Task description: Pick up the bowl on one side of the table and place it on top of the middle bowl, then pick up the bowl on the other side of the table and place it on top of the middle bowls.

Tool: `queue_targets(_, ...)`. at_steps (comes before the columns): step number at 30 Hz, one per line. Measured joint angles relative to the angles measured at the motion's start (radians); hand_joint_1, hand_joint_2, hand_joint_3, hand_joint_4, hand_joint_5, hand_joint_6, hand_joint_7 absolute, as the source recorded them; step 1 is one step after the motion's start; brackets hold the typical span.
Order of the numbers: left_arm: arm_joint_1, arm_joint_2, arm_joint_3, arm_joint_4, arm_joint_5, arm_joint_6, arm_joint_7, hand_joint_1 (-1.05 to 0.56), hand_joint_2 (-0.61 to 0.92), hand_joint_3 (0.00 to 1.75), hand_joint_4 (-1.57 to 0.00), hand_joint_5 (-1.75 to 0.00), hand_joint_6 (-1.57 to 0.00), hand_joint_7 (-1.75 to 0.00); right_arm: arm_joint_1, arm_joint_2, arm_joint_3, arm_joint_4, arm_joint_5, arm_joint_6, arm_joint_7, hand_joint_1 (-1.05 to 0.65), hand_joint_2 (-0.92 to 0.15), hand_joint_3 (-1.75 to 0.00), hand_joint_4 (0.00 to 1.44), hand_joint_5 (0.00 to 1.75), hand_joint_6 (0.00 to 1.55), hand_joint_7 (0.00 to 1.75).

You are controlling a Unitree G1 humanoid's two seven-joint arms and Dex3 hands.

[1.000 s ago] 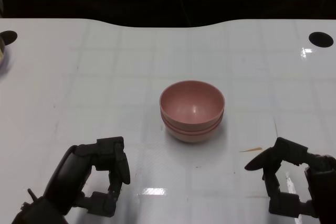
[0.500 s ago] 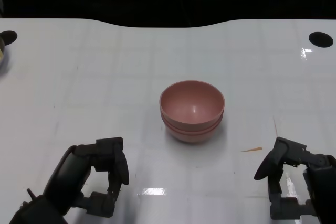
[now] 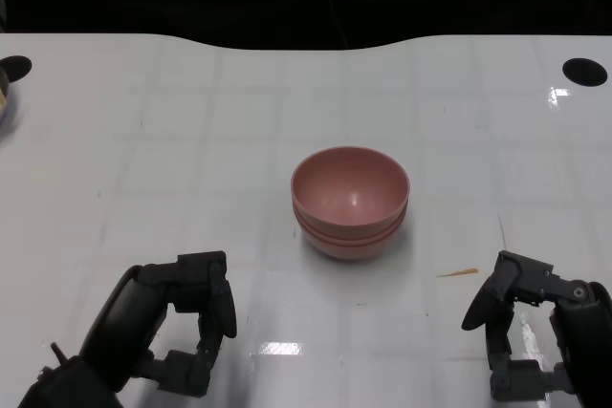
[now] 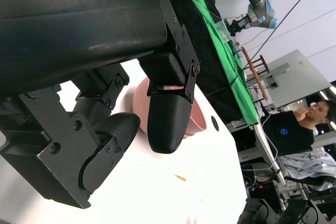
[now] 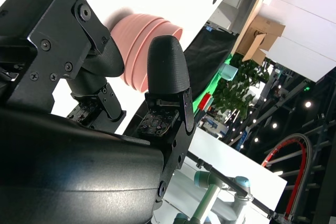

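A stack of pink bowls (image 3: pixel 350 201) sits near the middle of the white bench (image 3: pixel 191 160), one nested inside the next so that the rims show as close bands around the side. The right wrist view shows the rims (image 5: pixel 152 27) of three bowls fanned slightly along the stack's edge.

The left hand (image 3: pixel 177 317) hangs low over the near left part of the bench, well apart from the bowls. Its fingers (image 3: pixel 218 298) are apart, curved downward, and nothing is between them. In the left wrist view the same fingers (image 4: pixel 168 121) stand apart with the pink stack (image 4: pixel 197 121) visible beyond them.

The right hand (image 3: pixel 531 332) is at the near right, also well apart from the stack, with its fingers (image 3: pixel 483 305) closed and holding nothing.

A thin orange sliver (image 3: pixel 457 273) lies on the bench between the bowls and the right hand. A dark round hole (image 3: pixel 584 71) marks the far right corner of the bench.
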Motion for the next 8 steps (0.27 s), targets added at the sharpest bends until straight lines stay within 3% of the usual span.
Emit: queue_targets(8, 0.0, 0.0, 0.0, 0.0, 0.0, 0.0, 0.0, -0.02, 0.2, 1.66, -1.0, -1.74, -0.92, -1.55, 0.0, 0.0, -0.002, -0.001, -0.001, 0.0, 0.003, 0.19, -0.17, -1.75, 0.99, 1.75, 0.86, 1.46)
